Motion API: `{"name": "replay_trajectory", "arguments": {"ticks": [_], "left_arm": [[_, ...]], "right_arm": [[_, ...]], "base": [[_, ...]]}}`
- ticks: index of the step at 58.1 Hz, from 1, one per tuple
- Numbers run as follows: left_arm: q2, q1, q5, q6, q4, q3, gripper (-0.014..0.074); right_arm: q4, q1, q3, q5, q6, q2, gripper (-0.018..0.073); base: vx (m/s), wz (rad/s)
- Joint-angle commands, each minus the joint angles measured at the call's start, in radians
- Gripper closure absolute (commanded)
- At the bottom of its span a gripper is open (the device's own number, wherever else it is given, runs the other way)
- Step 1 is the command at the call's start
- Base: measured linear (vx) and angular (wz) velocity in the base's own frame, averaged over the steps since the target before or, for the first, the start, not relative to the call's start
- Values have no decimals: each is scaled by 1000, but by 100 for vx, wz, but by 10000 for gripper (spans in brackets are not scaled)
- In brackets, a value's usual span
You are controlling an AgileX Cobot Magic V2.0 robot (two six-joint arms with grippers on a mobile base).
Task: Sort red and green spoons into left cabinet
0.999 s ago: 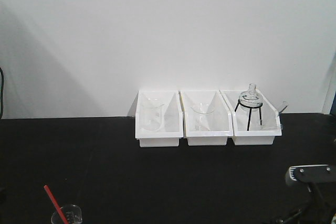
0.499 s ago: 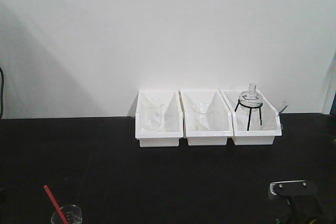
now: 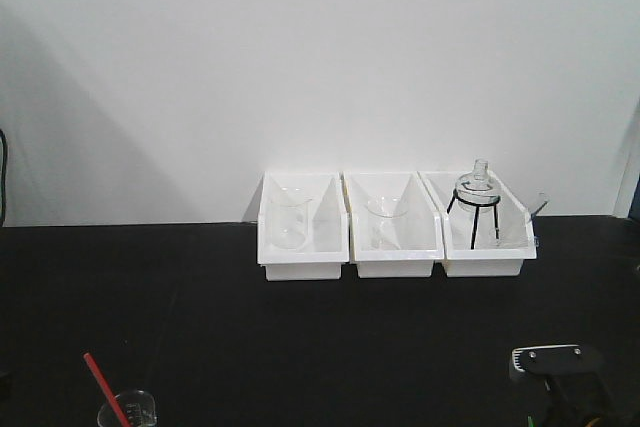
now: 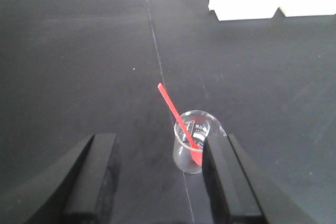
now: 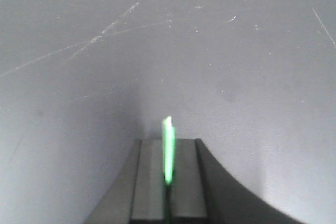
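The red spoon (image 4: 176, 116) stands slanted in a small clear beaker (image 4: 194, 140) on the black table, with its bowl down. It also shows at the front left in the front view (image 3: 100, 379). My left gripper (image 4: 159, 145) is open, and the beaker sits just ahead of it by the inner side of its right finger (image 4: 218, 171). My right gripper (image 5: 168, 142) is shut on the green spoon (image 5: 168, 150), whose tip sticks out past the closed fingers over bare table. The right arm (image 3: 545, 357) is at the front right. The left white bin (image 3: 303, 265) stands at the back.
Three white bins stand in a row against the wall. The left one holds a glass beaker (image 3: 288, 217), the middle one (image 3: 395, 265) holds glassware, and the right one (image 3: 485, 265) holds a black tripod with a flask (image 3: 477, 197).
The right arm has moved left and lower at the front right of the table. The red spoon and its beaker have not moved.
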Motion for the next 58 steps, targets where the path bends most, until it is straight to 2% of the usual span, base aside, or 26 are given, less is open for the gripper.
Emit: {"name": "replay_trajectory", "arguments": {"ticks": [1, 19, 35, 46, 53, 58], "left_arm": [[-6, -2, -70, -8, -8, -36, 104], [-7, -2, -70, -8, -8, -36, 104], [-7, -2, -70, -11, -10, -36, 104], [-7, -2, -26, -86, -106, -36, 104], [-6, -2, -28, -84, -175, -40, 104], [0, -2, -61, -76, -194, -41, 104]], "right_arm": [[1, -1, -29, -60, -3, -29, 570], [-4, -1, -32, -66, -17, -39, 564], [-4, -1, -32, -68, -36, -175, 564], [-3, -1, -32, -49, -36, -319, 564], [0, -1, -32, -24, -36, -402, 564], [1, -1, -32, -7, -36, -455, 564]], "base": [[0, 0], [0, 0], [0, 0], [0, 0], [0, 0], [0, 0]]}}
